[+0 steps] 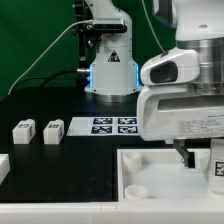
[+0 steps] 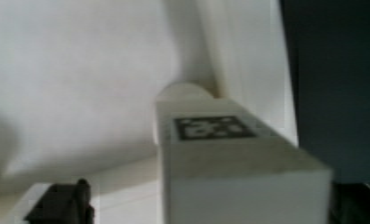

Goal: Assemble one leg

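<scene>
Exterior view: the gripper [image 1: 196, 157] sits low at the exterior view's right, over the white tray-shaped part [image 1: 160, 205]. One dark finger shows under the bulky white wrist housing, and the frame edge cuts off the rest. The leg [image 1: 217, 166] shows only as a tagged white face at that edge, just beside the finger. Only this view gives the layout. Two more legs [image 1: 37, 131] stand side by side on the black table [image 1: 60, 160] at the exterior view's left, well apart from the gripper. The marker board [image 1: 113, 125] lies flat between them and the arm, with bare table around it. A round socket [image 1: 135, 191] sits in the tray part's corner. Wrist view: the leg is close up, a smooth matte white post with square edges and a tag on one face, standing between the black fingers [image 2: 57, 203]. A gap shows beside one finger and the other finger is at the frame edge, and the jaws are open, not gripping it. Behind it is the tray part's smooth white floor and raised wall, with dark table past its edge.
</scene>
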Controlling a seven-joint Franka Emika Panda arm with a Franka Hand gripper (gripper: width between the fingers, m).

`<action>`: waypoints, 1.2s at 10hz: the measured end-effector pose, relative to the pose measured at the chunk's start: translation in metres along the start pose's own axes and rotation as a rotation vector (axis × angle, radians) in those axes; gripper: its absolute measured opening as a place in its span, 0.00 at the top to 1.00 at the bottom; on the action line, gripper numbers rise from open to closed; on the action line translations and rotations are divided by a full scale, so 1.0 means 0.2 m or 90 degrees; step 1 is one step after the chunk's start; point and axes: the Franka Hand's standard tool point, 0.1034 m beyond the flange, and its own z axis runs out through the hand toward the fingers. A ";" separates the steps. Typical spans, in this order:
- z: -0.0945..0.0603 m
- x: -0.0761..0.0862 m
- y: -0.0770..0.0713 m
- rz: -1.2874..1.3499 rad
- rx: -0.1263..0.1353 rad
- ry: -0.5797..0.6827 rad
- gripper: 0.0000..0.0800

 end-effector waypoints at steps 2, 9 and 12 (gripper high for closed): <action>0.00 0.00 0.00 0.016 0.001 0.000 0.47; 0.01 -0.01 0.01 0.544 0.004 -0.002 0.63; 0.01 -0.02 0.05 0.846 0.070 -0.010 0.63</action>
